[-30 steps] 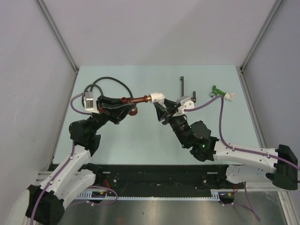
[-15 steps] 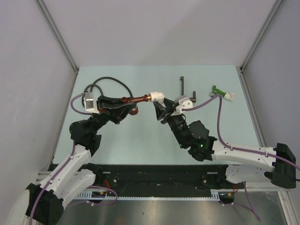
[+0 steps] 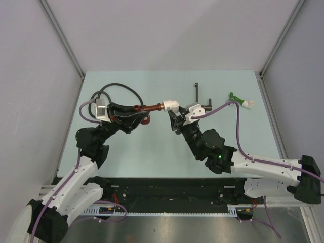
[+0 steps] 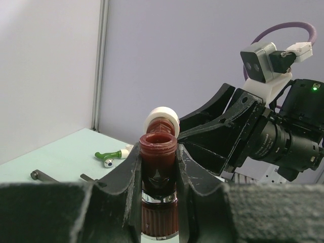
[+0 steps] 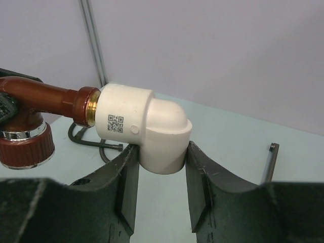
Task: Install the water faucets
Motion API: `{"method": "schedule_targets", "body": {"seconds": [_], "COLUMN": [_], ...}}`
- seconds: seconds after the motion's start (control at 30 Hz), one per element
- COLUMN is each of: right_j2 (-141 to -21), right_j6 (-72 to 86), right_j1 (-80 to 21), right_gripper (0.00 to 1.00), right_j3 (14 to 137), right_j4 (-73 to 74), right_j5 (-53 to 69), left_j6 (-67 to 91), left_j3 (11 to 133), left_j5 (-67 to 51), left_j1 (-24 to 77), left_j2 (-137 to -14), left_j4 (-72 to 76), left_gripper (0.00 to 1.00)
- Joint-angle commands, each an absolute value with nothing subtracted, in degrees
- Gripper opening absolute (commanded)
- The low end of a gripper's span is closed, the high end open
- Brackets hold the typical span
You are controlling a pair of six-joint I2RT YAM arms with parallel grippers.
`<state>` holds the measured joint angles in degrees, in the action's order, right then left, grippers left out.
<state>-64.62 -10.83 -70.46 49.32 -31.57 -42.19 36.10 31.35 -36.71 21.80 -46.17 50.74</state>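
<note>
In the upper left of the overhead view a coiled black hose (image 3: 119, 88) lies on the pale green table (image 3: 152, 152), just behind the left arm's wrist. The left gripper (image 3: 137, 113) sits left of centre with its jaws drawn narrow around the body of the copper faucet (image 3: 151, 107). In the left wrist view both fingers press against the reddish-brown barrel, and it stands between them with its open end facing the camera. The faucet is held above the table, lying roughly level and pointing to the right, with its round red knob (image 5: 25, 139) hanging under it. At its right end a brass-coloured thread meets the white elbow fitting (image 5: 147, 126), which carries a small printed code square. The right gripper (image 3: 174, 114) meets it at centre frame. Its two dark fingers are closed to a narrow gap on the downward leg of the elbow, one against each side. Further right a black L-shaped rod (image 3: 196, 93) lies on the table. The green faucet (image 3: 234, 96) lies at the upper right with its own white fitting, well apart from both grippers.
</note>
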Motion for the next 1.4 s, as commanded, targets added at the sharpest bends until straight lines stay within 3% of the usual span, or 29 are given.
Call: {"method": "schedule_targets", "body": {"seconds": [0.0, 0.4, 1.0, 1.37], "right_j2": [-63.63, -63.90, -63.02, -61.88], "right_j6": [-9.76, -1.94, 4.04, 10.01], "right_j1": [-71.81, -71.81, -71.89, -70.85], "right_gripper": [0.00, 0.00, 0.00, 0.00], "right_j3": [52.82, 55.54, 63.19, 66.09], "right_j4": [-30.33, -23.83, -5.02, 2.90], "right_j5": [-38.23, -40.34, -37.18, -34.46], "left_j6": [37.09, 38.24, 24.97, 22.94], "left_j3": [32.96, 30.50, 33.84, 32.35], "left_j5": [-40.08, -39.90, -45.96, -50.27], "left_j1": [22.76, 24.26, 25.31, 25.75], "left_j2": [-47.63, -48.87, -49.57, -50.01], "left_j4": [53.08, 59.85, 49.75, 54.39], "left_gripper": [0.00, 0.00, 0.00, 0.00]}}
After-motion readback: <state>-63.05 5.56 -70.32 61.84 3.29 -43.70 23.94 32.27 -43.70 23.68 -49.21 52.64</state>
